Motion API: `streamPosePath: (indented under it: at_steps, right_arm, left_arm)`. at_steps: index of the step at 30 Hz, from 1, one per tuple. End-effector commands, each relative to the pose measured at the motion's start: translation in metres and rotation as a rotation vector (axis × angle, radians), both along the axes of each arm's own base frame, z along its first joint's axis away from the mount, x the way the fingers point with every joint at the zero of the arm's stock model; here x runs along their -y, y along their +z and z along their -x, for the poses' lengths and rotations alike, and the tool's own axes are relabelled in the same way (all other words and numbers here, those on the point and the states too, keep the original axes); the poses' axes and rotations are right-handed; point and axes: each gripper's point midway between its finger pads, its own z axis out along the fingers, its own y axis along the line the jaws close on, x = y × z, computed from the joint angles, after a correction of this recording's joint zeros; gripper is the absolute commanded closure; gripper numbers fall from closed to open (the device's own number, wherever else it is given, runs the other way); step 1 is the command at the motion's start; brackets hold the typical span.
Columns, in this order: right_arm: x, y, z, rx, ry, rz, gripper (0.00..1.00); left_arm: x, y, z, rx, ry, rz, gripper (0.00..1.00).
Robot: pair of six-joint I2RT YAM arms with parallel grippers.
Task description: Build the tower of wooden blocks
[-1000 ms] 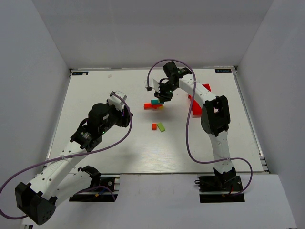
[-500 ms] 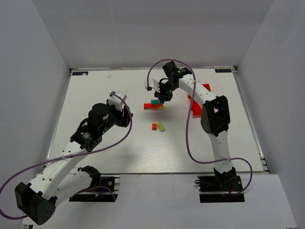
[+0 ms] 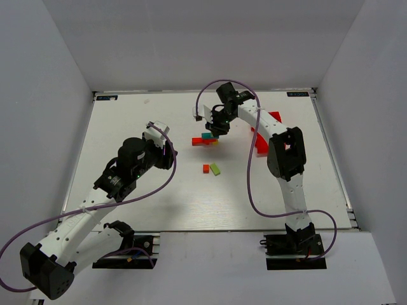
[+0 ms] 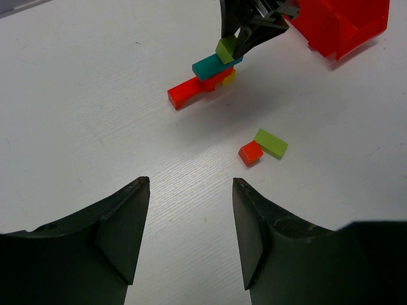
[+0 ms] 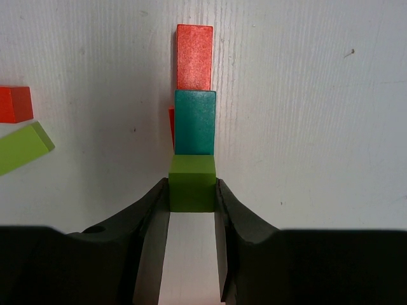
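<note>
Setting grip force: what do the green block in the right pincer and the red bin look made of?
Green block: probably painted wood, matte; flat opaque colour, sharp edges, no grain visible. Red bin: likely moulded plastic, faintly glossy; thin smooth walls.

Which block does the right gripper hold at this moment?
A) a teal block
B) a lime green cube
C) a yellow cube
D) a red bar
B: in the right wrist view the right gripper is closed on both sides of the lime green cube, which sits at the near end of the teal block.
</note>
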Motion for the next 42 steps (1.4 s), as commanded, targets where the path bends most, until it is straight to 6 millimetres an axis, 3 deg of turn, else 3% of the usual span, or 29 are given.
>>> streamPosePath:
  at_steps: [1,16,30,34,36,38,42]
  right_arm:
    - [-0.008,0.008,-0.006,0.023,0.002,-0.023,0.66]
    - [-0.008,0.009,-0.007,0.031,-0.001,-0.021,0.64]
    - [-0.008,0.009,-0.008,0.032,-0.004,-0.022,0.54]
    - [-0.010,0.011,-0.008,0.038,-0.003,-0.026,0.43]
    - [-0.011,0.013,-0.010,0.041,-0.008,-0.032,0.30]
    - [-0.010,0.018,-0.009,0.046,-0.012,-0.042,0.10]
    - [-0.012,0.026,-0.010,0.066,-0.014,-0.067,0.10]
  left_arm:
    - [0.000,0.008,0.001,0.029,-0.009,0.017,0.35]
    - [0.000,0.008,0.001,0.029,-0.009,0.017,0.35]
    - [0.000,0.008,0.001,0.029,-0.009,0.017,0.35]
    - [0.000,0.008,0.001,0.029,-0.009,0.017,0.35]
    - [0.000,0.008,0.001,0.029,-0.009,0.017,0.35]
    - [0.000,0.008,0.001,0.029,-0.009,0.017,0.35]
    - [0.000,0.008,0.001,0.029,-0.009,0.017,0.35]
